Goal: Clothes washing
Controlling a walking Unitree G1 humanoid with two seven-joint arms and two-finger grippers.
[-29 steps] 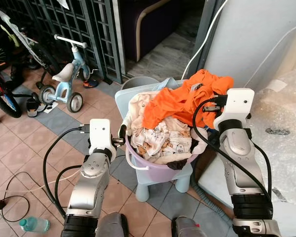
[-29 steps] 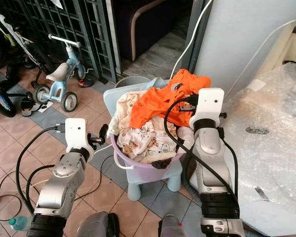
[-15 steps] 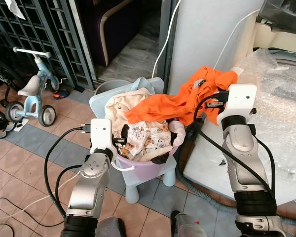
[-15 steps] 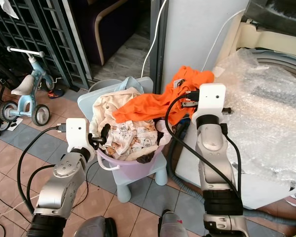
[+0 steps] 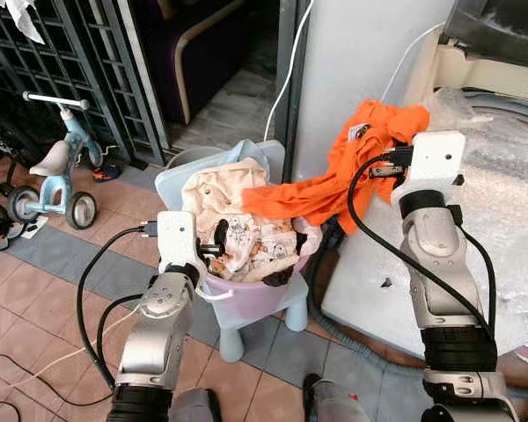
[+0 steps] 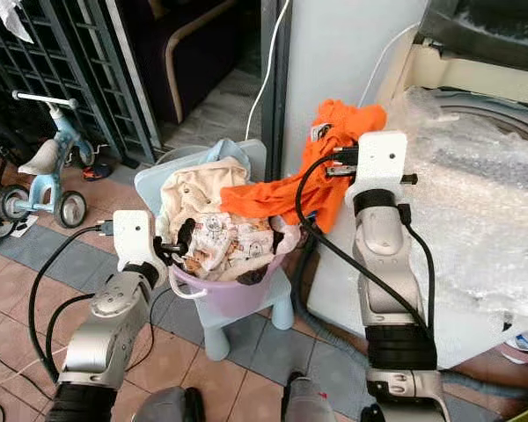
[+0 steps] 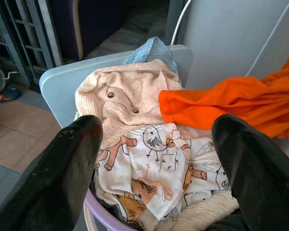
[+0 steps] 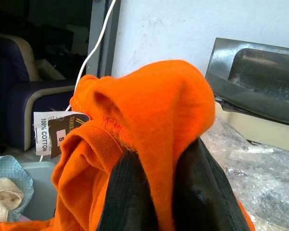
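Orange cotton garment [image 8: 159, 120], bunched, label showing, in right gripper [image 8: 156, 192].

basket [image 5: 246, 294] on stool [image 5: 273, 309] (clothes inside) | tricycle [image 5: 57, 171] left | washing machine [image 5: 502, 132] right

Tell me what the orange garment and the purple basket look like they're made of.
Orange garment: soft matte knit, its tag reads 100% cotton; the right gripper pinches it. Purple basket: looks like smooth, slightly translucent plastic, going by its moulded rim.
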